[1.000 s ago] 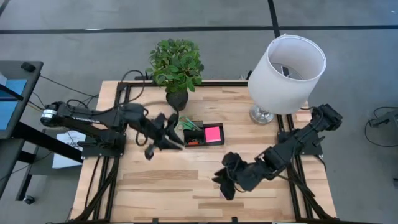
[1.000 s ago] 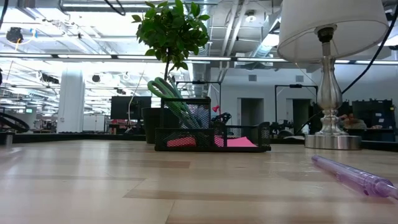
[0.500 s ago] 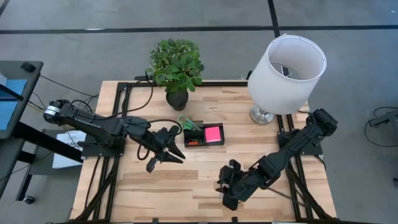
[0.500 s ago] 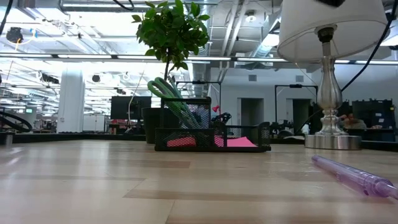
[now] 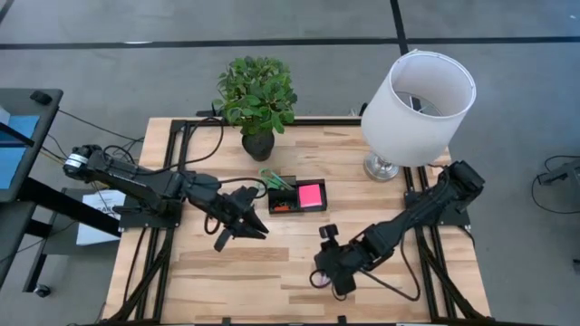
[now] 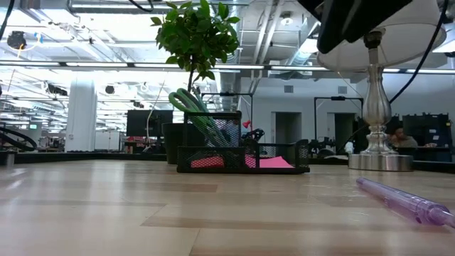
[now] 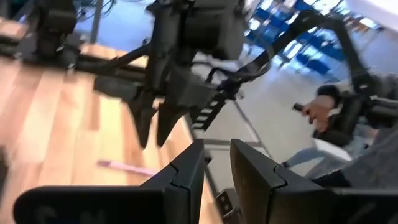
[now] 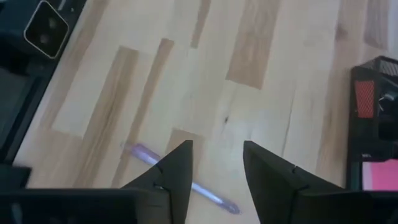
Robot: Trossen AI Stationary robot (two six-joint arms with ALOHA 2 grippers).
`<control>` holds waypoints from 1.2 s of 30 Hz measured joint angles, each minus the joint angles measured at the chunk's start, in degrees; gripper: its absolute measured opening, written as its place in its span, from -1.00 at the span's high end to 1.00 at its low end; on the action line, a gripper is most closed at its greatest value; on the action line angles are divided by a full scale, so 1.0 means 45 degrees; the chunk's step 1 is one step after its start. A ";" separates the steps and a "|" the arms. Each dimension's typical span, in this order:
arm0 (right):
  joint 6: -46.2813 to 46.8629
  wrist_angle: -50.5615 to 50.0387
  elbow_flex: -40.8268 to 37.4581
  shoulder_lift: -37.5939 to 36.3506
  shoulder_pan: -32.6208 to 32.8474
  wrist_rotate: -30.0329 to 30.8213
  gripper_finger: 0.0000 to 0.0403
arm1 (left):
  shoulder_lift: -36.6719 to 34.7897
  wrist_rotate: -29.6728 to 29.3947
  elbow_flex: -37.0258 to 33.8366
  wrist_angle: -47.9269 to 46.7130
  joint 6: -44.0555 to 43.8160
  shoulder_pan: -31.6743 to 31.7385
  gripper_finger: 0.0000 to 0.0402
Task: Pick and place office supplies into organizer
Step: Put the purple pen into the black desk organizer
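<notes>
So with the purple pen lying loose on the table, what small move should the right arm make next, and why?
Probably lower the right gripper straight onto the purple pen. Its fingers stand open above the pen, which lies flat on the wood and apart from the organizer. The left gripper hangs empty near the organizer, farther from the pen.

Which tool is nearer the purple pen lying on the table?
Right. The right tool hangs open just above the purple pen; the left tool is farther off, beside the organizer.

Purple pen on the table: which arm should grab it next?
Right. The right gripper hangs open almost directly over the purple pen, fingers either side. The left gripper sits beside the organizer, farther away.
</notes>
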 joint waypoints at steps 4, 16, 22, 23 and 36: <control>-0.1223 -0.0167 0.0000 -0.0019 -0.0136 -0.0650 0.40 | 0.0000 -0.0548 0.0000 -0.0903 -0.0008 0.0002 0.65; 0.1939 -0.0284 0.0000 -0.0019 -0.1359 -0.2417 0.41 | 0.0000 -0.2289 0.0000 -0.2895 -0.0008 0.0002 0.65; -0.2171 -0.0341 0.0000 -0.0019 -0.1179 -0.2884 0.46 | 0.0000 -0.2441 0.0000 -0.3055 -0.0013 0.0007 0.65; -0.3094 -0.0341 -0.0032 -0.0024 -0.1079 -0.2887 0.46 | 0.0000 -0.2436 0.0000 -0.3043 -0.0013 0.0007 0.65; -0.6467 0.1991 -0.3261 -0.0034 -0.1317 -0.2934 0.50 | 0.0000 -0.2473 0.0000 -0.3055 -0.1801 0.0007 0.65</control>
